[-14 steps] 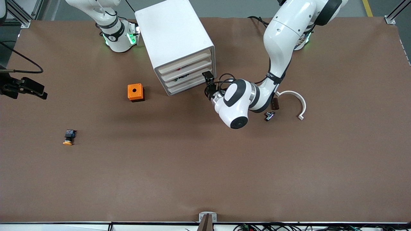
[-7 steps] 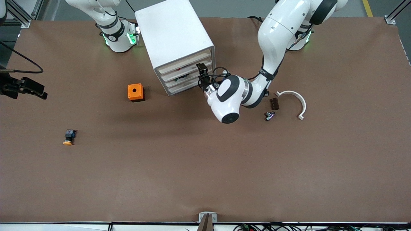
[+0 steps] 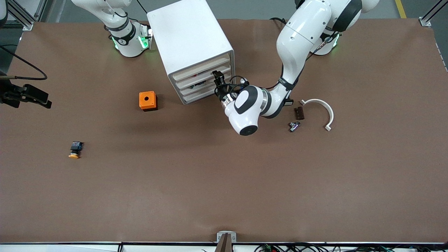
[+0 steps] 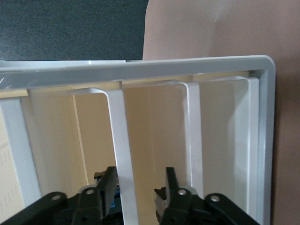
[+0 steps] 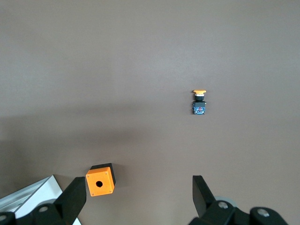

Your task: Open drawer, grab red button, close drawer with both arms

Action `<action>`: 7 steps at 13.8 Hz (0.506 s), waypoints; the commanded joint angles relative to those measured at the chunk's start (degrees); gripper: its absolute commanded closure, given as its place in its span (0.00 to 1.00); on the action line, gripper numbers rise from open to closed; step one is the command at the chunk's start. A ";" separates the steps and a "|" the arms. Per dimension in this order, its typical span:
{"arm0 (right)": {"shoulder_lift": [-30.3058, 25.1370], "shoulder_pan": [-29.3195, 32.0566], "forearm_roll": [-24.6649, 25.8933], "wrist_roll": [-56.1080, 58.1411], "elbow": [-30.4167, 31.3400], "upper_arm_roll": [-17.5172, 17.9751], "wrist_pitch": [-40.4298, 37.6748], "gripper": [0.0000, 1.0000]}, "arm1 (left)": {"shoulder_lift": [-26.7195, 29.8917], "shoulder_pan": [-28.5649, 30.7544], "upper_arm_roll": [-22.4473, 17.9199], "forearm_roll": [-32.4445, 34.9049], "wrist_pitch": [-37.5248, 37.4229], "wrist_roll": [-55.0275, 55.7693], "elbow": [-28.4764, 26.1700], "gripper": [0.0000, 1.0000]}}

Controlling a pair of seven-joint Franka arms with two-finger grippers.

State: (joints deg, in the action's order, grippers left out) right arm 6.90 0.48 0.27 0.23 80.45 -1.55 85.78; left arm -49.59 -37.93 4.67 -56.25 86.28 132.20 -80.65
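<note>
the left gripper (image 3: 217, 79) is straddling a white drawer front (image 4: 123, 154) of the white plastic drawer cabinet (image 3: 190, 42), fingers part-closed. the right gripper (image 5: 136, 197) is waiting wide open, holding nothing.

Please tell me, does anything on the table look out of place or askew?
The white drawer cabinet stands turned at an angle to the table's edges. Beside it, small parts lie scattered: an orange box, a yellow-capped button on its side, and a white curved piece.

Drawer (image 3: 204, 85) shut (in white cabinet (image 3: 189, 35)).
</note>
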 commanded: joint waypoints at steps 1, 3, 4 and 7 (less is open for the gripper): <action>0.40 0.31 -0.10 0.03 -1.08 0.23 -0.87 0.00 | -0.25 -0.48 -0.28 -2.20 -0.32 -0.28 1.19 0.90; 0.40 0.31 -0.18 0.03 -1.08 0.32 -0.87 0.00 | -0.34 -0.65 -0.28 -2.55 -0.32 -0.45 1.19 1.00; 0.40 0.22 -0.27 -0.05 -1.08 0.41 -0.87 0.00 | -0.42 -0.56 -0.28 -2.55 -0.32 -0.45 1.19 1.00; 0.48 -0.22 -0.45 -0.67 -1.08 0.58 -0.70 0.00 | -0.16 2.15 -0.80 -2.46 -0.32 -0.45 1.54 1.00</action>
State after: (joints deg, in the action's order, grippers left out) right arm 6.92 0.35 0.27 0.22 80.45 -1.33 85.78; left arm -49.59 -37.97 4.51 -57.58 85.87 132.79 -80.13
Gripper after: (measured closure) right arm 0.000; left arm 0.859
